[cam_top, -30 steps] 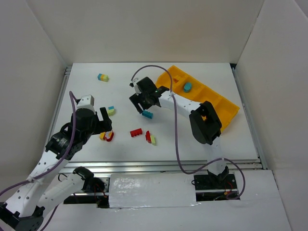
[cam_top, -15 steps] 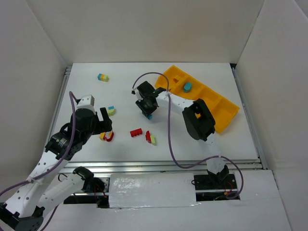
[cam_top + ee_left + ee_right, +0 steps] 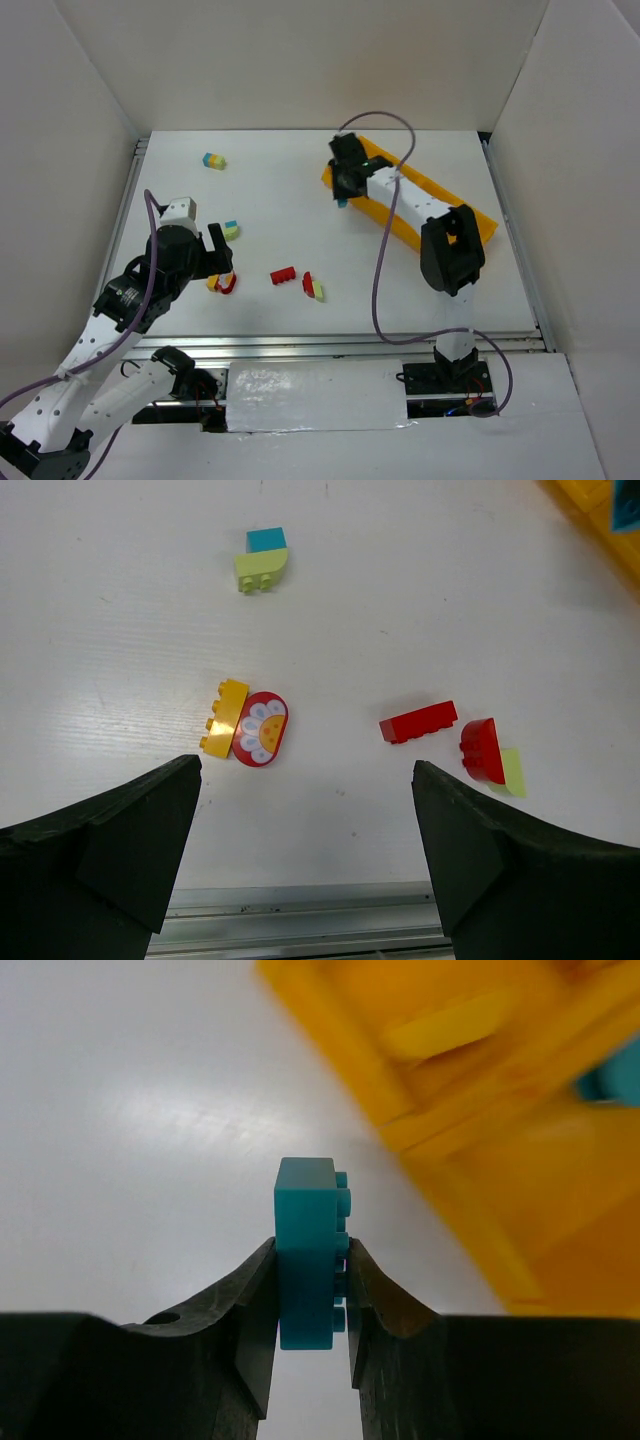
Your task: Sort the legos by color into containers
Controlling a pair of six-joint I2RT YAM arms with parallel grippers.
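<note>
My right gripper (image 3: 311, 1252) is shut on a teal-blue lego (image 3: 307, 1260), held on edge between its fingers. In the top view this right gripper (image 3: 345, 190) hovers at the left end of the orange-yellow containers tray (image 3: 478, 220), with the teal lego (image 3: 342, 203) poking out below it. My left gripper (image 3: 305, 780) stands open and holds nothing. It is just short of a yellow-and-red flower clump (image 3: 247, 727), a red lego (image 3: 418, 721) and a red-and-pale-green clump (image 3: 490, 755). A teal-and-green clump (image 3: 262, 558) lies farther off.
A teal-and-yellow clump (image 3: 214, 160) lies at the far left of the table. White walls close in three sides. A metal rail (image 3: 300, 905) runs along the near edge. My right arm lies across the tray (image 3: 480, 1110) and hides part of it.
My right gripper shut on the teal lego, lifted it off the table's middle and carried it up and to the right to the tray's left end. The left arm has not moved.
</note>
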